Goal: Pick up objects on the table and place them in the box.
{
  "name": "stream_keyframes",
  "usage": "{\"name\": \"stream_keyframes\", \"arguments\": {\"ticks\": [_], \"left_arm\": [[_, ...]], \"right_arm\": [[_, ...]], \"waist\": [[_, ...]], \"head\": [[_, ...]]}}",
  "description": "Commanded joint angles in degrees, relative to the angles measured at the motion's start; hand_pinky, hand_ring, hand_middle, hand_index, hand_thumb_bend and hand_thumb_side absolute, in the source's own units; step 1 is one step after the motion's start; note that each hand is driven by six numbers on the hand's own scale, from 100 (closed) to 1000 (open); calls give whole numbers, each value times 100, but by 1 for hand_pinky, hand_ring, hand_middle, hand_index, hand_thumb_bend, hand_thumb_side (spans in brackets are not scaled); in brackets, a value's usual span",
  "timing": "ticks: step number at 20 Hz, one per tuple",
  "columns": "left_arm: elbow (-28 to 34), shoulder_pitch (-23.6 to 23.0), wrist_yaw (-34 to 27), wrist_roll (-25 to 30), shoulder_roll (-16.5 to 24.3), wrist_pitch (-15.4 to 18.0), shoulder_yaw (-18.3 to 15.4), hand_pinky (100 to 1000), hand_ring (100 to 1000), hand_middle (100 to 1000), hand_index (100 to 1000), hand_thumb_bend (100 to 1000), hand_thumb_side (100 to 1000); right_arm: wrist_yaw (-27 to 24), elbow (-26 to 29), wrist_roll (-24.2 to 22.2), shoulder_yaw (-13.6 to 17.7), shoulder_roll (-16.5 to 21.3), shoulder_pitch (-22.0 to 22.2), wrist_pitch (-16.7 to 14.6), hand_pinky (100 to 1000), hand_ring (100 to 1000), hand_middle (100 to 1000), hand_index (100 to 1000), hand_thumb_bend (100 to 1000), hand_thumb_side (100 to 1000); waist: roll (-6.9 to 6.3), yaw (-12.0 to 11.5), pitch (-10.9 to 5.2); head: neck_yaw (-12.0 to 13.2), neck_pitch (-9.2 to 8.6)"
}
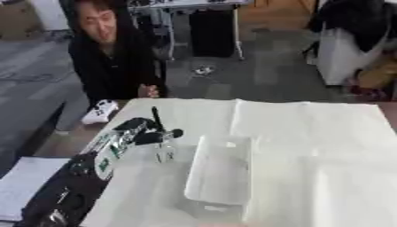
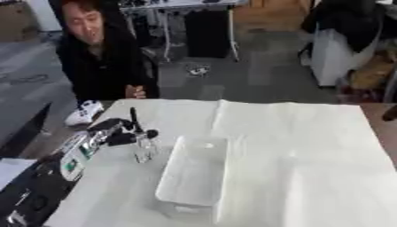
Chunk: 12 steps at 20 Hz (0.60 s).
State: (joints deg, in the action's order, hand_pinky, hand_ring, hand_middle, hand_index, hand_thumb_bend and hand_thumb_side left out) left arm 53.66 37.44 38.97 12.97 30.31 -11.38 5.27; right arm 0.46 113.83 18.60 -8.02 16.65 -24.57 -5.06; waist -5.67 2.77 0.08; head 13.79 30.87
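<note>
Box (image 2: pixel 194 173): white, shallow and rectangular, it lies on the table (image 2: pixel 310 146), which is covered in white sheeting, with its long axis running from near to far and leaning slightly rightward at the far end. It sits just left of the table's middle and appears empty, apart from a small pale mark near its far end that cannot be identified.

Left arm: it enters from the lower left corner and slants up toward the box's far left corner.

Left hand (image 1: pixel 143 133): its fingers are curled together around a small clear object (image 1: pixel 165 154), apparently a little transparent container, which hangs just below the fingers and just beside the box's left wall, near the far end. One dark finger (image 1: pixel 156 117) points upward. Whether the object touches the cloth cannot be told.

Governing relation: the box lies directly to the right of the held object, and only the low left wall stands between them. By this judgement, the coming move is a short rightward carry over that rim, followed by release.

Right hand: it appears in neither view, so the left is the only hand placed to act.

Surroundings: a person sits beyond the far left edge, touching nothing of the task. The right half of the table holds no visible objects.
</note>
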Motion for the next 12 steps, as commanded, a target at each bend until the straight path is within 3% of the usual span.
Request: {"name": "stream_keyframes", "arguments": {"ticks": [1,12], "left_arm": [[1,124,-45,-17,103,-1,-5,725,783,819,881,752,1000],[-162,121,66,170,90,51,-28,753,792,822,885,740,1000]], "right_arm": [[-10,76,-15,2,36,-96,-9,375,386,480,913,431,1000],[-10,76,-19,-1,31,-104,-7,375,386,480,914,431,1000]], "waist": [[19,15,-56],[23,30,-45]], "head": [[-9,-70],[62,47]]}}
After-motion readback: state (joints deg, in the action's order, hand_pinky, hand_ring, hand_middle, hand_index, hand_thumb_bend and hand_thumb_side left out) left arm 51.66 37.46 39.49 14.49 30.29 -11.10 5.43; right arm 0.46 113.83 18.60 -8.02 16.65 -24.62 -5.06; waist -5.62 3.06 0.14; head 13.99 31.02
